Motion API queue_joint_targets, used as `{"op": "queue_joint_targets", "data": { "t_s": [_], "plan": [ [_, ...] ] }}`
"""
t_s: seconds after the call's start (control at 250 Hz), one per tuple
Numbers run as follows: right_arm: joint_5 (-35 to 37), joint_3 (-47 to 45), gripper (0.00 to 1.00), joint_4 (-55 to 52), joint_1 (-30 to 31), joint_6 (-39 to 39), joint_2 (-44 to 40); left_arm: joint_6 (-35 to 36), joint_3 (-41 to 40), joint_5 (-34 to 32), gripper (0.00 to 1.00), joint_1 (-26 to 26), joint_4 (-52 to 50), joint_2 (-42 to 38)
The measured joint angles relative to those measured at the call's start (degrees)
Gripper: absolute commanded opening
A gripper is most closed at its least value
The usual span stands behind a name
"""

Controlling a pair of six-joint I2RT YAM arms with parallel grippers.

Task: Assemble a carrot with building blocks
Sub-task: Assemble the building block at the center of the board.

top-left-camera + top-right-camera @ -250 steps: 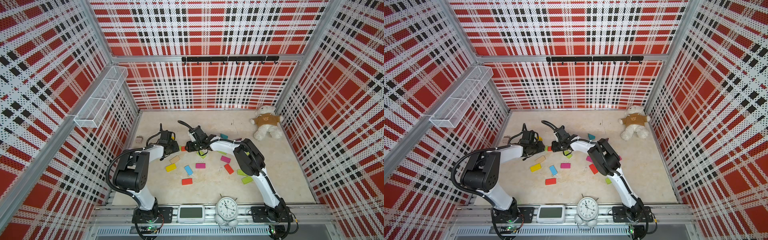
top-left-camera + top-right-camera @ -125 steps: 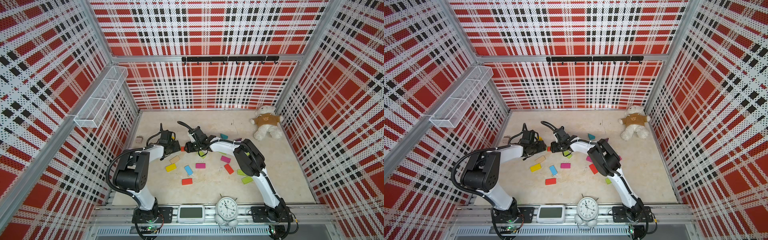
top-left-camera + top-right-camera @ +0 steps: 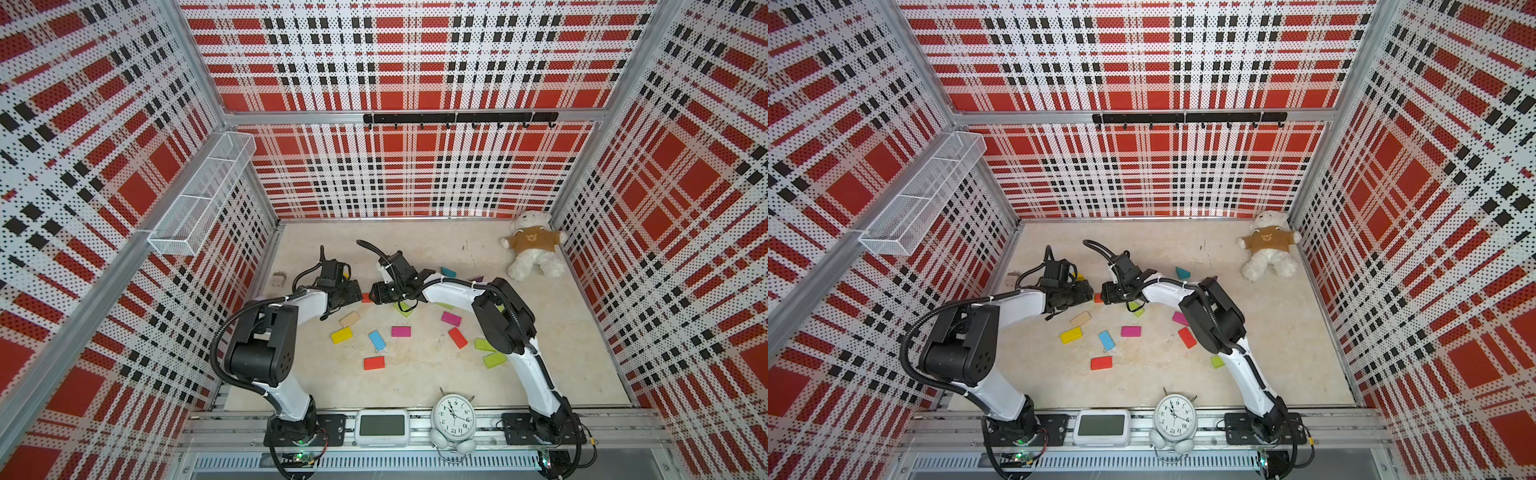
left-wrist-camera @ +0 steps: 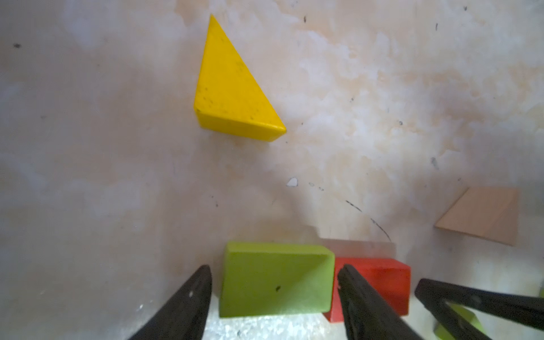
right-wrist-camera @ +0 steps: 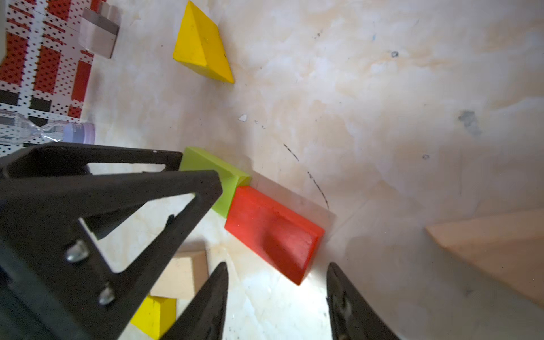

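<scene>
The left gripper (image 4: 275, 268) stands open astride the lime green block (image 4: 276, 279), fingers (image 4: 194, 300) close on either flank, though whether they touch it is hard to tell. The right gripper (image 5: 277, 265), also open and holding nothing, has the end of the red block (image 5: 265, 226), which butts against the lime one, just between its tips. In a top view the yellow triangle (image 3: 345, 275) lies farther off, about 11 o'clock from the left gripper.

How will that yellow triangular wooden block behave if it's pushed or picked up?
The yellow triangular wooden block looks solid, so it likely won't flex. It lies flat on a broad face, so a push should slide it, not roll it. Its slanted sides might slip out of a tight squeeze.
</scene>
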Motion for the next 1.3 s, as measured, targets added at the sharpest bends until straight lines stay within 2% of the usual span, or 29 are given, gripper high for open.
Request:
{"op": "queue_joint_targets", "data": {
  "t_s": [0.2,0.34,0.54,0.676,0.984,1.301],
  "plan": [
    [0.2,-1.4,0.57,-0.5,-0.7,-0.2,-4.4,-0.6,0.5,0.0,0.72,1.4,-0.9,-5.6],
    [-0.1,-1.4,0.58,-0.6,-1.6,-0.6,-8.1,-0.9,5.2,-1.1,0.72,2.9,-3.7,-6.1],
    [-1.4,-0.7,0.58,-2.4,-4.1,-1.5,-9.2,0.3,16.7,-4.0,0.72,3.1,-7.5,1.1],
    [-2.3,-0.6,0.58,-3.5,-5.9,-1.9,-9.2,0.7,21.6,-5.4,0.71,2.9,-9.7,7.0],
    [-3.1,-0.6,0.58,-4.7,-7.6,-2.7,-9.2,2.4,28.7,-8.1,0.67,1.0,-13.8,15.2],
    [-3.9,-0.6,0.58,-4.6,-7.7,-2.7,-9.2,3.0,29.0,-13.6,0.66,-0.1,-16.0,17.2]
  ]
}}
